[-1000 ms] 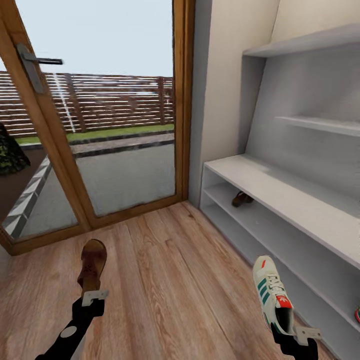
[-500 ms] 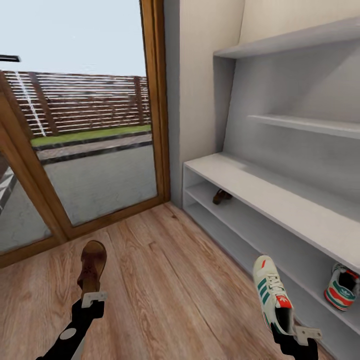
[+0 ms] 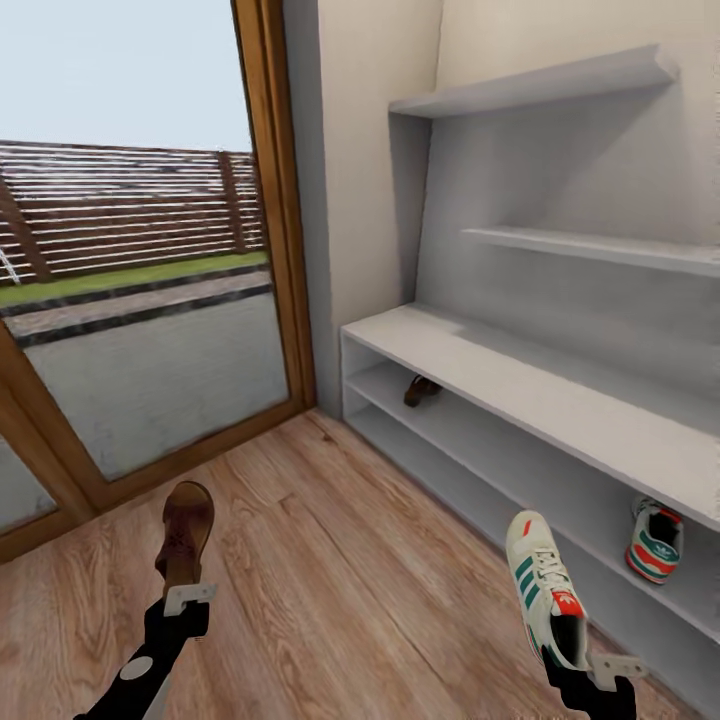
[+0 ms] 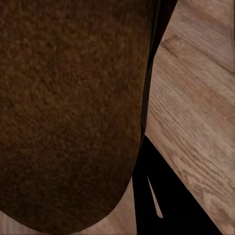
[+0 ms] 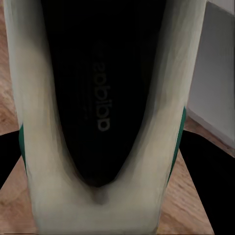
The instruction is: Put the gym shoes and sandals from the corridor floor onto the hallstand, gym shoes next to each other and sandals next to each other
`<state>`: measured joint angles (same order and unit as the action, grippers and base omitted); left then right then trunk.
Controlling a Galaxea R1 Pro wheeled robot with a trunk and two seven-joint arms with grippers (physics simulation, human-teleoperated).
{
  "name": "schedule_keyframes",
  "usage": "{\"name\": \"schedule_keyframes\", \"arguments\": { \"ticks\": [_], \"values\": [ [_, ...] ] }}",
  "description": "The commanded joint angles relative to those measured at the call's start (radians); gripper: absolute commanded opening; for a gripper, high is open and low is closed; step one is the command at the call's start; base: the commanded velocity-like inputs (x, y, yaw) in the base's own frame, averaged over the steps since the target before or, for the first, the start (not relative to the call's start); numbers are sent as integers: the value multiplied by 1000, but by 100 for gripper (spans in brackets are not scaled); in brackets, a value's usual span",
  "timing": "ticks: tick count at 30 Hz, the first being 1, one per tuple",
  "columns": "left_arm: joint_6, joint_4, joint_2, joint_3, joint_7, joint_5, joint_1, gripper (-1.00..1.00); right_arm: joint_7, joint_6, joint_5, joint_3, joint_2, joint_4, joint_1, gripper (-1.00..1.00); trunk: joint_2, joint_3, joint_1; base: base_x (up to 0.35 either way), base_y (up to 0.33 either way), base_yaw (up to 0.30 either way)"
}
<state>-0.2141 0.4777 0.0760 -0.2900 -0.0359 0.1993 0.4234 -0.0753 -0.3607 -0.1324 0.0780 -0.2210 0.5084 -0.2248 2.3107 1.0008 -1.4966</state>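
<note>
While left fingers (image 3: 186,596) clamp sandal (image 3: 185,532), right fingers (image 3: 600,672) seemingly grip sneaker (image 3: 545,588)

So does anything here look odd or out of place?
Mostly the carrying: each tool holds one shoe by its heel, a brown sandal on the left, a white sneaker on the right. Their mates, a sandal and a sneaker, already sit far apart on the rack's shelf.

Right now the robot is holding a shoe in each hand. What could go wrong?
The right gripper pinches the white gym shoe only at its heel, so it might slip and fall to the floor. The left gripper grips the brown sandal by its end too. Their partners, the other gym shoe and the other sandal, sit far apart on the hallstand, so pairs could get mixed.
</note>
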Motion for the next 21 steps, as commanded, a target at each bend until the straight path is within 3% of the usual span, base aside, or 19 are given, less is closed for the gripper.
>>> {"name": "schedule_keyframes", "arguments": {
  "ticks": [1,21],
  "values": [
    [-4,-1,-1,-8,-5,14,1,-100,-8,-3,-10,2,0,-1,-1,-100,0,1,0,18,303,-265],
    [-4,-1,-1,-8,-6,14,0,-100,-8,-3,-10,2,0,-1,-1,-100,0,1,0,2,306,-265]
  ]
}}
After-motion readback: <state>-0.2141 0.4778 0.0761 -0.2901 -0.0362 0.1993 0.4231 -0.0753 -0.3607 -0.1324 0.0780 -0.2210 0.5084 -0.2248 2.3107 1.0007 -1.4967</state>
